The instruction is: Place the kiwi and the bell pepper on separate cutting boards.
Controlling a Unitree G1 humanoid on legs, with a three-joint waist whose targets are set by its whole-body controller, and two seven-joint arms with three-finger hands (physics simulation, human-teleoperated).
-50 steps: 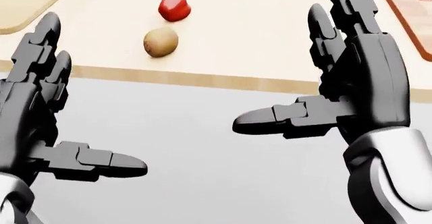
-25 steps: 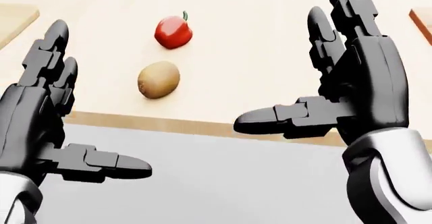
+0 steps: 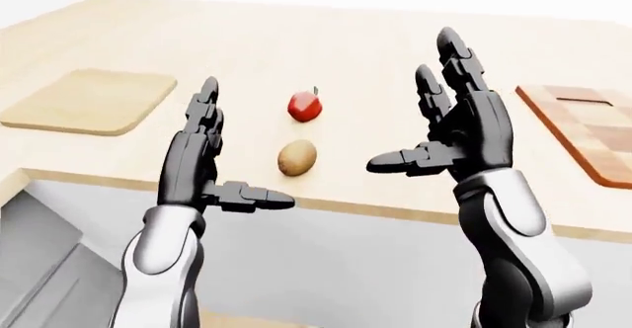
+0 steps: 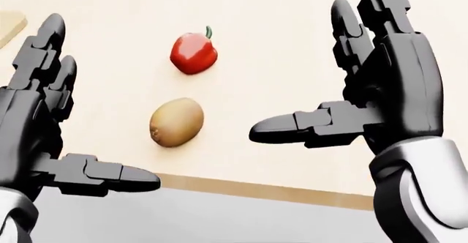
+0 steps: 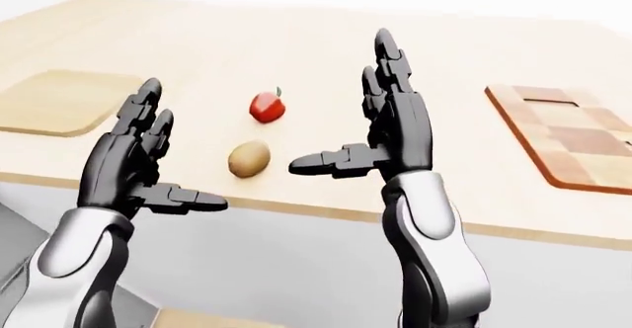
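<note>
Left-eye view: kiwi and bell pepper between cutting boards.

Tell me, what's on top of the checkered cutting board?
Nothing shows on the checkered cutting board; its right edge runs out of view. The kiwi and bell pepper lie on the counter.

Cut off or hidden:
- My right hand: fingertips past the head view's top edge.
- My left hand: palm past that view's left edge.
- Pale cutting board: only a corner shows in the head view.
- Checkered cutting board: right side past the left-eye view's edge.
- Counter: part hidden behind my hands.
</note>
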